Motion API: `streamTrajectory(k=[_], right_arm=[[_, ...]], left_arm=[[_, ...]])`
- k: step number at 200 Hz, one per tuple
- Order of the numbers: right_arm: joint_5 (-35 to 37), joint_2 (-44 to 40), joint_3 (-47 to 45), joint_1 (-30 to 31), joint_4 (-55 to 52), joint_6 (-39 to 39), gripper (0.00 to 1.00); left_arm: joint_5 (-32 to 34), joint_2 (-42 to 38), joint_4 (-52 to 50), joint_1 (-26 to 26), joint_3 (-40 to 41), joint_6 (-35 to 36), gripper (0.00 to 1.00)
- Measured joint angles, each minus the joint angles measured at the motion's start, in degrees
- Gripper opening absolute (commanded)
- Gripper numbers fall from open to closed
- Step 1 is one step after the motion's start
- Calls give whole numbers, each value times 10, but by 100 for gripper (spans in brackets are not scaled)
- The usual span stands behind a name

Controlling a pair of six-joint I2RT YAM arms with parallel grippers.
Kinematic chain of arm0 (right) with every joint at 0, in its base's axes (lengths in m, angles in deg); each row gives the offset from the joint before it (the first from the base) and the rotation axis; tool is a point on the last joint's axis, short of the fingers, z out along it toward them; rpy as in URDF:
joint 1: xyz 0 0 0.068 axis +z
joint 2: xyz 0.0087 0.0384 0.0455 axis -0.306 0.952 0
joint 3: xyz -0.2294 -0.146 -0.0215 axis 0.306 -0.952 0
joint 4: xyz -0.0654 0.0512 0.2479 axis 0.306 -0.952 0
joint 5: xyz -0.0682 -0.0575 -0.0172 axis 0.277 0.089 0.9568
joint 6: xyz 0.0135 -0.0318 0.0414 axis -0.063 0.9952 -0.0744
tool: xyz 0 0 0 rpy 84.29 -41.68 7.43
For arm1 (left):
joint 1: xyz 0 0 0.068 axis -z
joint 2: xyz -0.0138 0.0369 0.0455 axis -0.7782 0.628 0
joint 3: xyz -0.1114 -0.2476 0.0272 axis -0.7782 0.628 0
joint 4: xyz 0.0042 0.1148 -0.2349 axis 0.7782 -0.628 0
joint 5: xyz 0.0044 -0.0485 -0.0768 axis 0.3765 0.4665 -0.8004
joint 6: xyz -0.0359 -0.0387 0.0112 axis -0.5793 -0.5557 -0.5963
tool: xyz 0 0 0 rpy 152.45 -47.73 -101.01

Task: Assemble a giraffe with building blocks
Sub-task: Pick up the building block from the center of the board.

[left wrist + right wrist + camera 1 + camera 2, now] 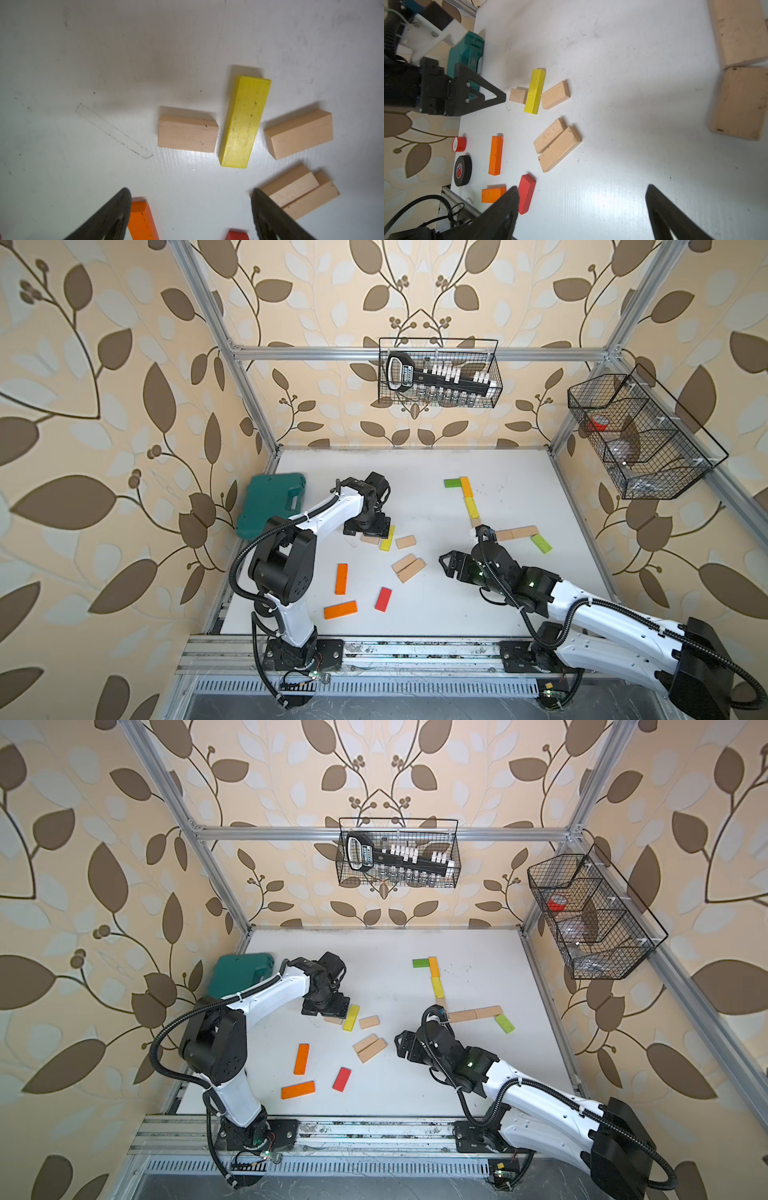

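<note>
Mid-table lies a loose yellow plank (387,538), flat. Well to its near side, closest to the front edge, an orange plank (340,609) lies crosswise with a red plank (383,599) just beside it. A second orange plank (341,578) lies lengthwise a little closer to the yellow plank; between these and the yellow plank, two long beige planks (408,567) lie side by side, touching. The right gripper (581,187) hangs near-right of the yellow plank, just past that beige pair; its jaws are spread wide with nothing between them. A short beige plank (188,134) lies just beside the yellow plank on its left; another beige plank (299,134) lies near it on its right, apart. The left gripper (189,190) hangs just left of the yellow plank, by the short beige plank; its jaws are wide apart and empty. Right of the yellow plank and running on beyond it is the laid-out figure: two joined beige planks (517,533) end to end; a green plank (541,543) slanting off their right end; then a lime-yellow plank (471,507), an orange neck plank (466,486) and a far green plank (451,483). Far left of the yellow plank sits a green case (272,504).
</note>
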Motion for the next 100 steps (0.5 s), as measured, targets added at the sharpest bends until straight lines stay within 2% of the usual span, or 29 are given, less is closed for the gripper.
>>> streamTrajectory(k=[45,100], right_arm=[[-16,15,0,12,22,20,88],[-27,39,0,20,36,26,88]], left_arm=[[-28,58,3,-19,-20,17,91],[-24,91,0,-29,-47,29,79]])
